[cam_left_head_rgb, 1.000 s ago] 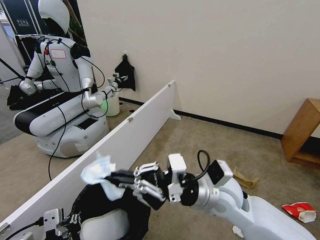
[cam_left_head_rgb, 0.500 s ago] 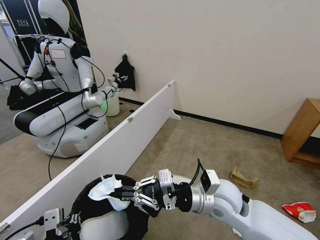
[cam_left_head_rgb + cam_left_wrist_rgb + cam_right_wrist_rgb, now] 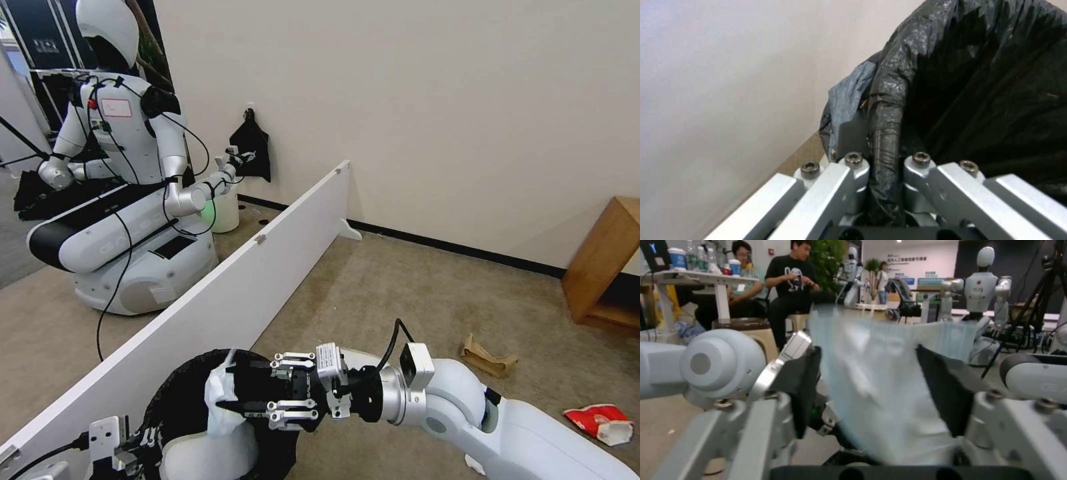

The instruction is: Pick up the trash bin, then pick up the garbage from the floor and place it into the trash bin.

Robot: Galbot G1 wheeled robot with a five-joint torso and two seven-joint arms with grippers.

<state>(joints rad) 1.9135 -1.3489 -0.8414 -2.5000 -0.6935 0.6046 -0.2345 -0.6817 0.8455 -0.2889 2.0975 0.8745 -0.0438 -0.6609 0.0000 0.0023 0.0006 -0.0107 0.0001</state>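
The trash bin (image 3: pixel 175 400), white with a crinkly black bag (image 3: pixel 973 83) over its rim, hangs at the lower left. My left gripper (image 3: pixel 130 445) is shut on its bagged rim (image 3: pixel 885 146). My right gripper (image 3: pixel 233 390) reaches over the bin's mouth with its fingers spread. A crumpled white piece of garbage (image 3: pixel 220 400) lies loose between them, blurred in the right wrist view (image 3: pixel 889 390). More garbage lies on the carpet to the right: folded brown cardboard (image 3: pixel 488 360), a red-and-white crushed cup (image 3: pixel 600 423) and a small white scrap (image 3: pixel 475 462).
A long white partition board (image 3: pixel 267 273) runs diagonally just left of the bin. Behind it stand another robot (image 3: pixel 127 200) and a white bucket with a green glow (image 3: pixel 223 210). A wooden shelf (image 3: pixel 603 267) stands against the wall at right.
My right gripper has come down from above the rim to the bin's mouth with the white piece. Its fingers have since spread apart. The left gripper and bin have not moved.
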